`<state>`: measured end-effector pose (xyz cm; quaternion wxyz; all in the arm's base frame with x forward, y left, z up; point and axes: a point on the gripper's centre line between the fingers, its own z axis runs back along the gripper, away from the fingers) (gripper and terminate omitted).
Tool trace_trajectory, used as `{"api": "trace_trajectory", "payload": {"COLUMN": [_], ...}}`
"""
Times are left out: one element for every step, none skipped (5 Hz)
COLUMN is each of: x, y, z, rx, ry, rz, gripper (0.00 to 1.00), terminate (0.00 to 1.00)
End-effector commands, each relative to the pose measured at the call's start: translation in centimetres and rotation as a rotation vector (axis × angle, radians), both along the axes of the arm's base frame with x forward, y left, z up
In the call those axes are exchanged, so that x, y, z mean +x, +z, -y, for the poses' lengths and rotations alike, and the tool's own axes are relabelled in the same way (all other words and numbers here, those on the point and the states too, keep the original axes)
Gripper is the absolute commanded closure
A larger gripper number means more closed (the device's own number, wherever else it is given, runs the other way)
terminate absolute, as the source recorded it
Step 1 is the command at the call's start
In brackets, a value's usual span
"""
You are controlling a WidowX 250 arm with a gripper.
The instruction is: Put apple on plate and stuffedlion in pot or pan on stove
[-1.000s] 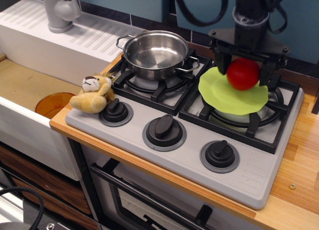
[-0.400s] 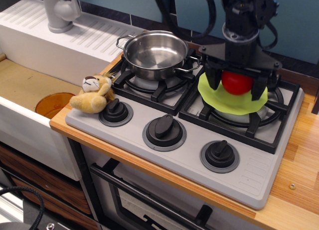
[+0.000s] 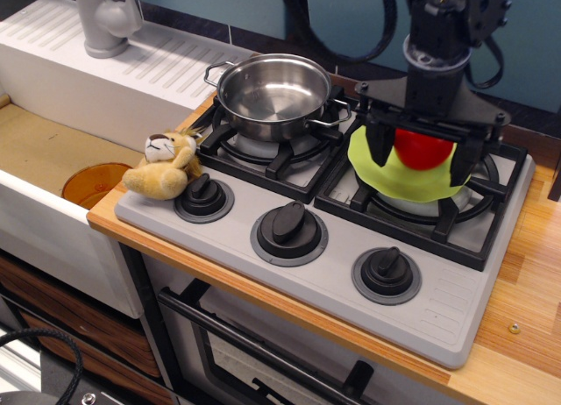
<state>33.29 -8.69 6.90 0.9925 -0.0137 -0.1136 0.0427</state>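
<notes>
The red apple is on the lime-green plate, which lies on the right burner of the grey stove. My gripper comes down from above with its black fingers on either side of the apple, shut on it. The plate's left edge looks tipped up. The tan stuffedlion lies at the stove's front left corner, next to the left knob. The steel pot stands empty on the left rear burner.
An orange-brown dish lies in the sink at the left. A grey tap stands on the white drainer at the back left. Wooden counter runs along the stove's right side. Two more knobs line the stove's front.
My gripper has shifted slightly with the apple. The plate's left edge has tipped up. The lion and pot have not moved.
</notes>
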Motion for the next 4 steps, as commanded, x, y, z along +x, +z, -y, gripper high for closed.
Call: {"api": "trace_trajectory", "payload": {"x": [0.2, -1.2, -1.2, -1.2], "y": [4.4, 5.7, 5.7, 5.7], "z": [0.3, 0.4, 0.4, 0.4], "rx": [-0.023, -0.004, -0.004, -0.004], "ry": [-0.009, -0.029, -0.029, -0.029], "rz": [0.055, 0.026, 0.026, 0.026], "gripper": [0.00, 0.00, 0.00, 0.00], "terminate": [0.00, 0.00, 0.00, 0.00]}}
